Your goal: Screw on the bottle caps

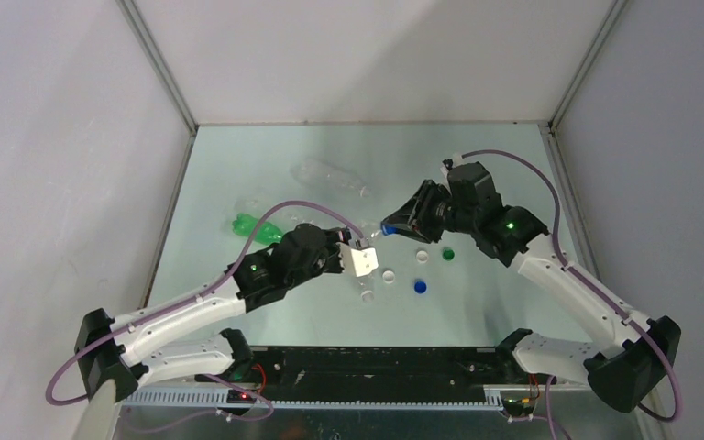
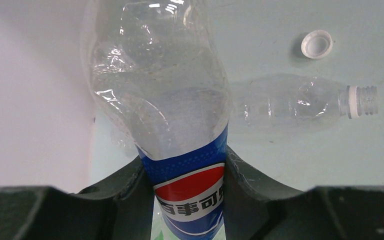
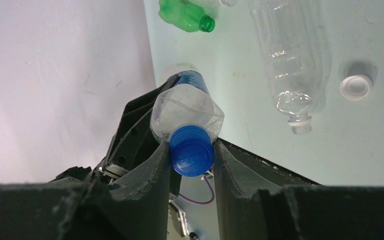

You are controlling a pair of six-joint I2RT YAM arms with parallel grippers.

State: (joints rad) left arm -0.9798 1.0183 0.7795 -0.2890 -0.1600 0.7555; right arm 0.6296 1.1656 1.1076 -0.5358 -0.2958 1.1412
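My left gripper [image 1: 356, 249] is shut on the Pepsi-labelled bottle [image 1: 365, 259] and holds it above the table; in the left wrist view the fingers [image 2: 130, 185] clamp its blue-red-white label [image 2: 190, 190]. My right gripper [image 1: 392, 227] is shut on a blue cap [image 3: 191, 150] that sits on this bottle's neck [image 3: 187, 112]. Loose on the table are two white caps [image 1: 389, 274] [image 1: 423, 256], a green cap [image 1: 448, 253] and a blue cap [image 1: 420, 286].
A green bottle [image 1: 257, 227] lies left of my left gripper, and also shows in the right wrist view [image 3: 185, 15]. A clear open bottle [image 1: 330, 176] lies farther back. Another clear open bottle [image 2: 290, 102] lies below the held one, beside a white cap [image 2: 316, 44]. Grey walls close in the table.
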